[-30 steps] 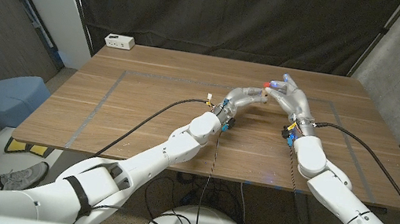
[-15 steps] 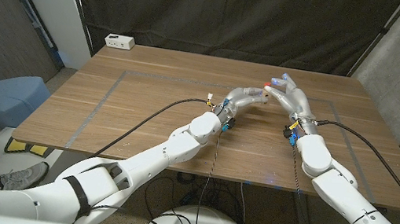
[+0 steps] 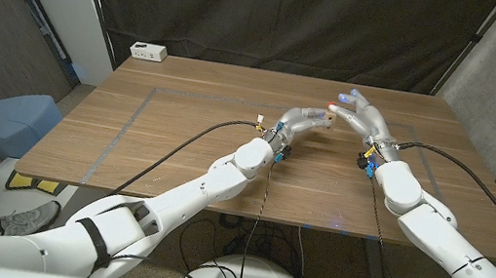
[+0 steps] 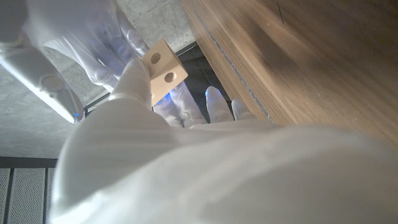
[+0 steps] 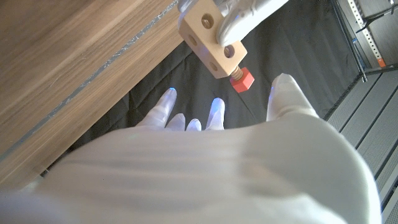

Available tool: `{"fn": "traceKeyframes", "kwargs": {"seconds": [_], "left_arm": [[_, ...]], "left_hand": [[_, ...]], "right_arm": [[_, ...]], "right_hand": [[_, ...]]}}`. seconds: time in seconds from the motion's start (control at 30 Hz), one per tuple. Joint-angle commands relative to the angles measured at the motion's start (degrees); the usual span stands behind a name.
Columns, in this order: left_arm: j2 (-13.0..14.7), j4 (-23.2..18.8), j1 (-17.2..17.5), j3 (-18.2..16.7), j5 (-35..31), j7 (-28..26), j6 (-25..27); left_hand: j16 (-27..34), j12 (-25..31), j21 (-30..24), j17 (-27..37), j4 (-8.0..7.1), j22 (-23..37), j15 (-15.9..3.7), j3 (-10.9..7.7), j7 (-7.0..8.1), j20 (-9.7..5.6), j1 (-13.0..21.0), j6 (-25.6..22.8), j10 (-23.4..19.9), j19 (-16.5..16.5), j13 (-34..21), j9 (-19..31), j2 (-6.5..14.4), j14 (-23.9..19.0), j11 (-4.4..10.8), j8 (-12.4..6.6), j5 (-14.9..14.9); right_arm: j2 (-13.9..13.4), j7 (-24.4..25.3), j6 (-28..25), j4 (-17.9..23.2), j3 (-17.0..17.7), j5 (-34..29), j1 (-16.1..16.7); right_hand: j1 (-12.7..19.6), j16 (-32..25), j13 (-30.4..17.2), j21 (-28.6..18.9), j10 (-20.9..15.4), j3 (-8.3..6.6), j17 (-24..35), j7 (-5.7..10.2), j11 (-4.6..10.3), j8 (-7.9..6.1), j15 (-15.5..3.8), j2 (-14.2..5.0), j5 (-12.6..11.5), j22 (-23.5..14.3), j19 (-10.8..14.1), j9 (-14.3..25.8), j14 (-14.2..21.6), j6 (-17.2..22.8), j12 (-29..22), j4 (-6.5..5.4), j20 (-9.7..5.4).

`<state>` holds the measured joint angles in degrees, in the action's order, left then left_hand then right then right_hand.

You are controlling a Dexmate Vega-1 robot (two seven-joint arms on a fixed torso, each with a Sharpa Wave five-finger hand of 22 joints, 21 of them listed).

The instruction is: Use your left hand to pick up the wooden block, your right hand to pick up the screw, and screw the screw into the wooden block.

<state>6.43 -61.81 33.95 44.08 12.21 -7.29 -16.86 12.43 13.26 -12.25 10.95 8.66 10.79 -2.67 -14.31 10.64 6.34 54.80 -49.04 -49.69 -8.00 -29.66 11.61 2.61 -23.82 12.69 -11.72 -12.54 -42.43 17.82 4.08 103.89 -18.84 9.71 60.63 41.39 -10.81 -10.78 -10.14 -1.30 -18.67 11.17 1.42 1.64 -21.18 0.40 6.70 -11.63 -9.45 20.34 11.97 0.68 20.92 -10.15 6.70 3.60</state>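
Right hand (image 3: 366,122) let go and backed off, fingers spread; red screw (image 5: 240,79) stayed seated in wooden block (image 5: 208,37), upper centre, gripped by left hand (image 3: 302,121) — likely threaded in

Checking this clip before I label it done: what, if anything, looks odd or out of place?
Nothing stands out. The left robot hand holds the wooden block with the red-headed screw seated in one face, and the right robot hand, fingers spread, is off the screw.
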Motion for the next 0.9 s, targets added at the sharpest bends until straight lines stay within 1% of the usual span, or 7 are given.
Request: {"fn": "traceKeyframes", "kwargs": {"seconds": [0.03, 0.13, 0.2, 0.37, 0.53, 0.73, 0.9], "left_arm": [[0.85, -1.38, 0.44, 0.13, -1.20, -0.76, 0.65], [1.08, -1.84, 0.65, 0.08, -1.22, -0.81, 0.81], [1.20, -2.09, 0.77, 0.09, -1.29, -0.86, 0.89], [1.37, -2.42, 0.97, 0.10, -1.30, -0.77, 0.87], [1.63, -2.89, 1.21, 0.12, -1.54, -0.94, 0.94], [2.06, -3.69, 1.45, 0.19, -1.89, -1.06, 1.20], [2.23, -4.15, 1.65, 0.15, -1.87, -1.00, 1.34]], "left_hand": [[-0.06, 0.28, -0.21, 0.03, -0.17, 0.20, -3.98, -0.06, -0.34, -0.10, 0.10, -0.96, -0.66, 0.01, -0.08, 0.21, 0.74, -0.41, -0.11, -0.39, -0.34], [-0.06, 0.27, -0.21, 0.02, -0.13, 0.20, -4.01, -0.06, -0.30, -0.14, 0.15, -0.96, -0.67, 0.03, -0.10, 0.21, 0.71, -0.44, -0.11, -0.38, -0.35], [-0.07, 0.25, -0.21, 0.03, -0.14, 0.20, -3.99, -0.08, -0.24, -0.07, 0.18, -0.94, -0.65, 0.03, -0.11, 0.21, 0.78, -0.40, -0.12, -0.37, -0.36], [-0.07, 0.23, -0.21, 0.03, -0.14, 0.20, -3.96, -0.07, -0.24, 0.01, 0.17, -0.96, -0.63, 0.03, -0.13, 0.21, 0.79, -0.39, -0.12, -0.38, -0.35], [-0.08, 0.21, -0.21, 0.03, -0.14, 0.20, -3.93, -0.07, -0.30, -0.03, 0.18, -0.89, -0.61, 0.03, -0.14, 0.21, 0.80, -0.38, -0.12, -0.35, -0.36], [-0.08, 0.20, -0.21, 0.04, -0.13, 0.21, -3.91, -0.09, -0.31, 0.03, 0.22, -0.83, -0.62, 0.06, -0.16, 0.21, 0.85, -0.36, -0.11, -0.33, -0.37], [-0.07, 0.17, -0.21, 0.03, -0.10, 0.21, -3.95, -0.09, -0.24, -0.01, 0.27, -0.90, -0.62, 0.06, -0.19, 0.21, 0.85, -0.41, -0.11, -0.35, -0.38]], "right_arm": [[-5.25, -3.74, -5.98, 4.74, 1.28, 0.65, -0.19], [-6.81, -4.90, -7.87, 6.16, 1.60, 0.84, -0.39], [-7.82, -5.62, -9.27, 7.17, 1.81, 0.98, -0.54], [-10.40, -7.27, -12.51, 9.68, 2.32, 1.08, -0.99], [-13.14, -9.11, -15.75, 12.18, 2.82, 1.01, -1.75], [-16.54, -12.42, -18.93, 14.44, 3.12, 1.03, -3.69], [-19.08, -15.28, -21.38, 16.05, 3.11, 1.11, -5.60]], "right_hand": [[-0.73, 0.10, -0.28, 0.10, 0.56, 0.06, 0.17, -0.17, -0.06, 0.42, 0.38, -0.28, 0.21, -0.18, -0.67, 0.08, -0.73, -0.55, -0.44, 0.00, 0.14], [-0.89, 0.09, -0.28, 0.15, 0.74, 0.06, 0.14, -0.55, -0.36, 0.72, 0.73, -0.48, 0.21, -0.18, -1.21, 0.07, -1.07, -0.83, -0.50, 0.01, 0.76], [-0.93, 0.11, -0.27, 0.13, 0.92, 0.04, 0.12, -0.67, -0.84, 0.86, 1.01, -0.57, 0.20, -0.19, -1.44, 0.06, -1.33, -0.87, -0.50, 0.05, 1.06], [-0.74, 0.11, -0.27, 0.14, 1.38, -0.10, 0.04, -1.14, -0.97, 1.40, 1.95, -0.79, 0.16, -0.19, -2.11, 0.05, -1.80, -1.53, -0.50, 0.30, 1.73], [-0.27, 0.03, -0.27, 0.14, 1.40, -0.38, -0.01, -1.52, -1.28, 1.67, 2.24, -1.06, 0.09, -0.19, -2.63, 0.03, -1.91, -1.71, -0.61, 0.61, 2.42], [0.34, -0.05, -0.26, 0.04, 1.40, -0.76, -0.05, -1.84, -1.33, 1.86, 2.67, -1.45, -0.03, -0.19, -2.84, 0.03, -1.99, -1.69, -0.71, 0.96, 2.91], [1.11, -0.17, -0.25, -0.02, 1.38, -1.21, -0.09, -1.98, -1.28, 2.02, 3.60, -1.85, -0.18, -0.20, -3.13, 0.02, -1.92, -1.55, -0.80, 1.37, 3.55]]}}
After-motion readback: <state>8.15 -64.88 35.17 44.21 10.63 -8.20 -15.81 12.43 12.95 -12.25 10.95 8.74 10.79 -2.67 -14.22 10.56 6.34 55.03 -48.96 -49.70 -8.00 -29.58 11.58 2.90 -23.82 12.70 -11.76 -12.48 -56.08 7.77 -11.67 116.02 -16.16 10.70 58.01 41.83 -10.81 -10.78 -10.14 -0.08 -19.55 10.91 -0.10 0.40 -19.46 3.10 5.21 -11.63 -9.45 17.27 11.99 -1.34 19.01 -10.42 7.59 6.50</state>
